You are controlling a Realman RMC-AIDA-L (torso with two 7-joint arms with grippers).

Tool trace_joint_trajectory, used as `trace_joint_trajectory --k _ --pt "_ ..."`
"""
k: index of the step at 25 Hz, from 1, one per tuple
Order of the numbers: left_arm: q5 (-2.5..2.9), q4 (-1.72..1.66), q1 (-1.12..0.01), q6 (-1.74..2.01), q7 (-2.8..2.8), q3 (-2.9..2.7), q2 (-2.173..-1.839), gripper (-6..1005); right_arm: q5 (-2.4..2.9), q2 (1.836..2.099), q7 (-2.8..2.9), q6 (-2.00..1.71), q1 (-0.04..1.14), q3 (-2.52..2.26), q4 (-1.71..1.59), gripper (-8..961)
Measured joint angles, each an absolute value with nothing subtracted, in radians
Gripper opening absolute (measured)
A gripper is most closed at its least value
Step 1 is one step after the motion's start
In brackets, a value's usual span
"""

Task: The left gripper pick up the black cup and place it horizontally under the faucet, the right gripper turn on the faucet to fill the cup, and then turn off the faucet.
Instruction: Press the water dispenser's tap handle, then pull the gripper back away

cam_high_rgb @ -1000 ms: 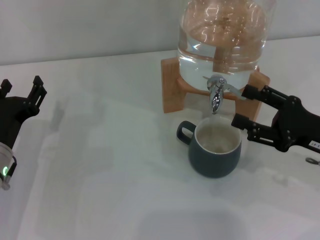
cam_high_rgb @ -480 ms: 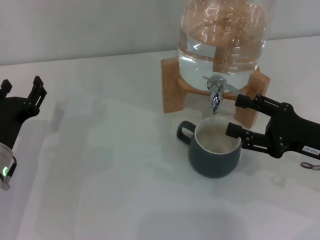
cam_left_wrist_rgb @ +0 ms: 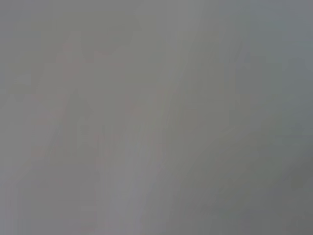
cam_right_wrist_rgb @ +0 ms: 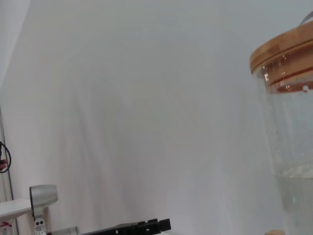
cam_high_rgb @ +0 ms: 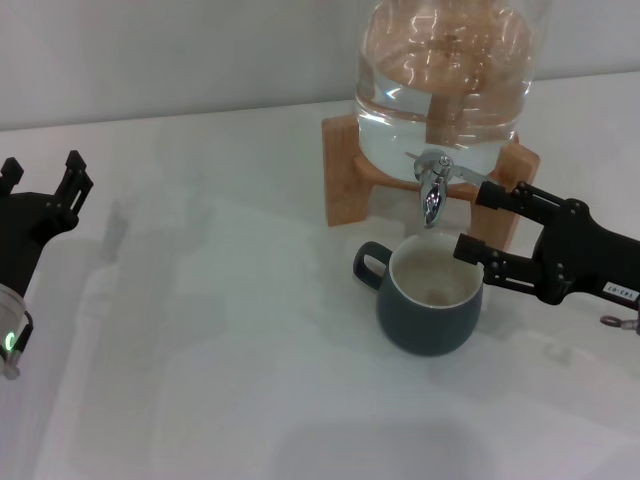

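Right gripper (cam_high_rgb: 481,219): black two-finger claw with a small white label, fingers spread apart and grasping nothing — one fingertip close by the lever's end, the other just beside the cup's rim.
Faucet (cam_high_rgb: 433,187): small shiny chrome tap with thin lever handle, on the clear glass jar (cam_high_rgb: 445,75) holding water, set in a wooden stand (cam_high_rgb: 345,185).
Black cup (cam_high_rgb: 428,295): squat dark teal-grey mug, cream-white inside, upright on the white bench (cam_high_rgb: 220,340) directly below the spout, loop handle pointing left.
Left gripper (cam_high_rgb: 42,190): black claw on a white arm with green light, at the far left, well apart from the cup — released, nothing between its fingers.
Left wrist view: featureless grey.
Right wrist view: jar's wooden lid (cam_right_wrist_rgb: 286,49) at the edge.
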State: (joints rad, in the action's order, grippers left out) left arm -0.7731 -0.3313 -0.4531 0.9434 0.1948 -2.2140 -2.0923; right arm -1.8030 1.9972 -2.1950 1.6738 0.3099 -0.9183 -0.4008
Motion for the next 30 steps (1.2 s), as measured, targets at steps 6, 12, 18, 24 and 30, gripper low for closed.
trace_joint_trajectory --k 6,12,18,24,30 --pt "-0.773 -0.331 -0.454 0.943 0.195 -2.211 -2.092 787 -1.805 1.999 -2.195 1.67 0.31 -0.895 -0.398 827" --pt "-0.773 -0.331 -0.457 0.943 0.195 -2.211 -2.092 787 -1.806 2.001 -2.195 1.668 0.311 -0.864 -0.393 824" --pt "-0.773 -0.332 -0.457 0.943 0.204 -2.21 -2.092 787 -1.806 2.001 -2.195 1.65 0.314 -0.858 -0.393 823" --pt "-0.773 -0.335 -0.455 0.943 0.206 -2.21 -2.092 786 -1.806 2.002 -2.195 1.631 0.325 -0.858 -0.394 822" --pt "-0.773 -0.339 -0.453 0.943 0.207 -2.21 -2.092 786 -1.822 2.002 -2.201 1.614 0.334 -0.856 -0.392 822"
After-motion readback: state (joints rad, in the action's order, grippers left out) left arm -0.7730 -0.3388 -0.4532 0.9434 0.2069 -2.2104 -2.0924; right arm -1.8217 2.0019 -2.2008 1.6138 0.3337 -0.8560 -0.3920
